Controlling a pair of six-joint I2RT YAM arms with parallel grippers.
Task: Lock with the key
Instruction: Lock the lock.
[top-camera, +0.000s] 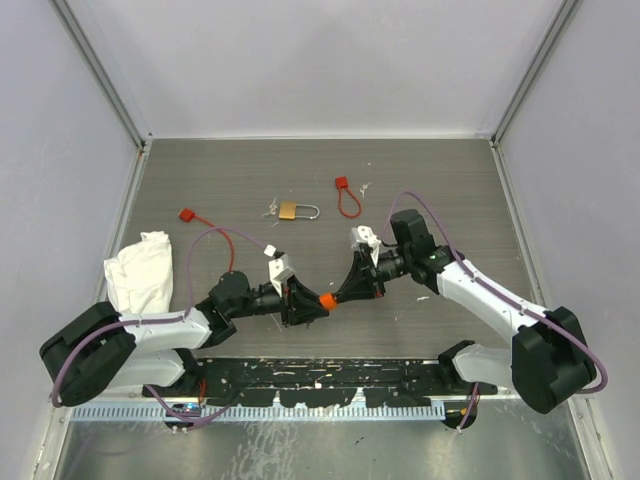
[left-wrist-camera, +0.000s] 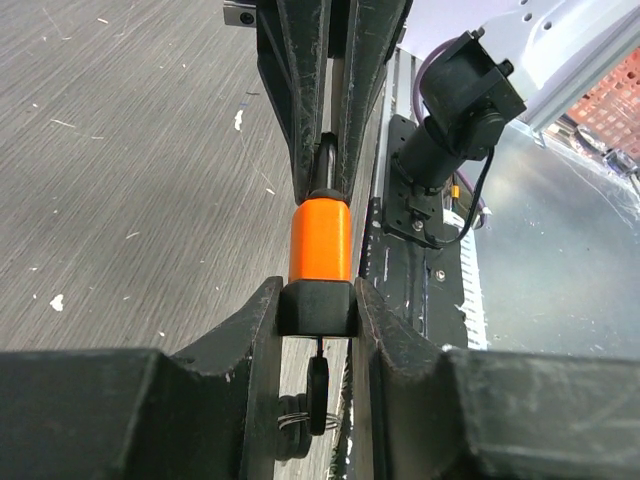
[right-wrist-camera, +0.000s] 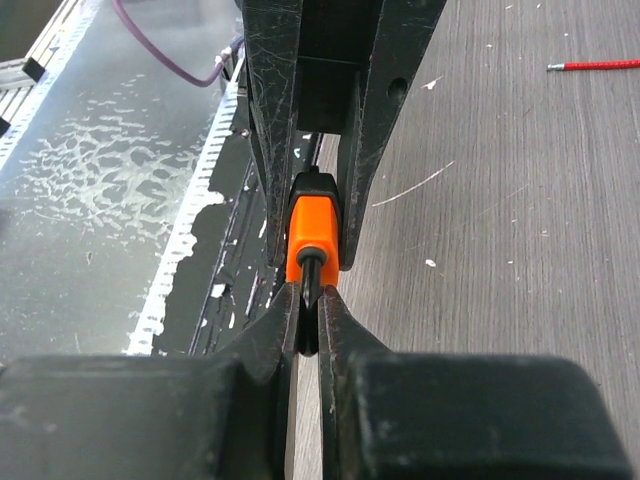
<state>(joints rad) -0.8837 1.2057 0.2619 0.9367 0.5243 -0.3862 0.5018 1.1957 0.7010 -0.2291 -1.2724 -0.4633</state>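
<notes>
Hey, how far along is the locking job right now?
Done: the orange lock is off the table, and the key seems to sit in its base. In hand: the left gripper clamps the lock's base, the right gripper pinches its shackle. To do: whether the shackle is pushed home I cannot tell; turning and pulling the key likely remain.

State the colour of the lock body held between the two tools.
The lock body is orange; left wrist view shows it best.
</notes>
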